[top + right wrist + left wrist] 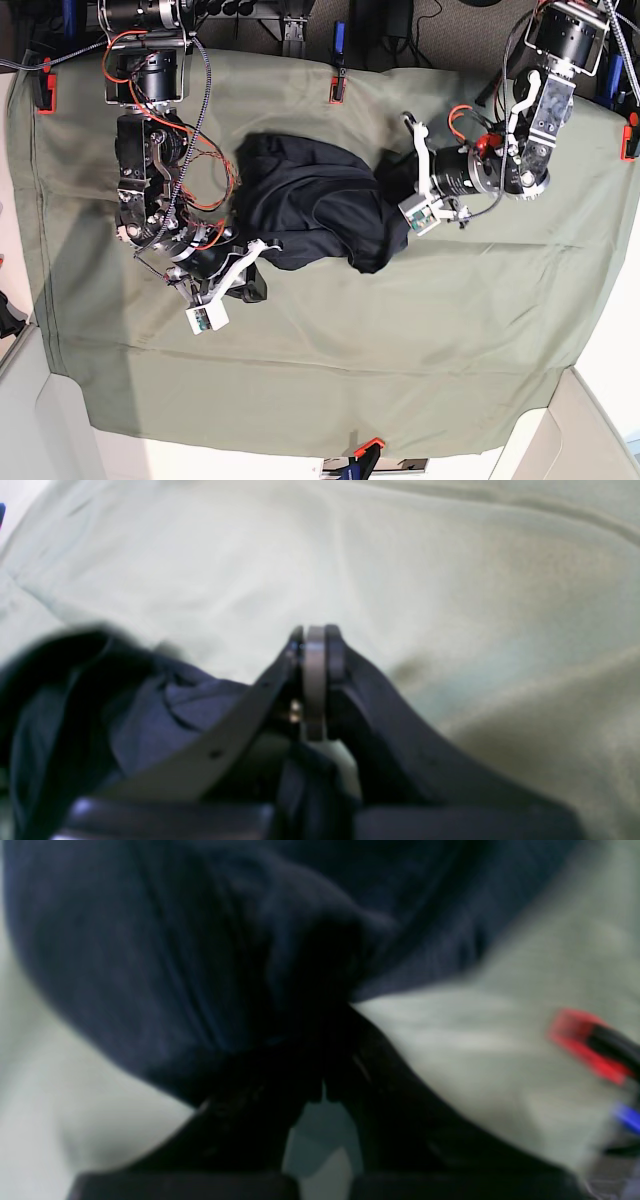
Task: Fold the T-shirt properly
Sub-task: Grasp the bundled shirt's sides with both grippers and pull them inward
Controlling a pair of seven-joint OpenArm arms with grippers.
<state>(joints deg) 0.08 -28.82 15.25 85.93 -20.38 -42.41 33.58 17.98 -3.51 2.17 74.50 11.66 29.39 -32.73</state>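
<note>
Right now I judge this to be the spreading step, before any real fold: the shirt [315,205] is a crumpled dark heap, not flat, lying on the cover [400,340] a little toward the near edge of the worktop, roughly midway between the 2 side edges.

My left claw [325,1040] is clenched on a bunch of shirt; in the left wrist view the fabric gathers into a tight knot right at my fingertips and fans away from them. In the base view that claw [405,190] meets the heap on the side nearer the right-hand edge.

My right claw [315,680] has its jaws pressed together. Dark cloth lies against its left side and under it in the right wrist view, but I cannot tell whether any of it is truly pinched between the pads or merely draped beside them. In the base view it [250,265] sits at the heap's far corner, toward the left-hand edge.

So I have, at best, 2 holds on opposite sides of the bundle. The next move, as I see it, calls for drawing the 2 claws apart toward opposite side edges to pull the shirt taut and flat. I would first make sure the right grip is real, since a slipped hold would only drag the heap sideways.

A red clamp [337,92] pins the cover at the far edge.
</note>
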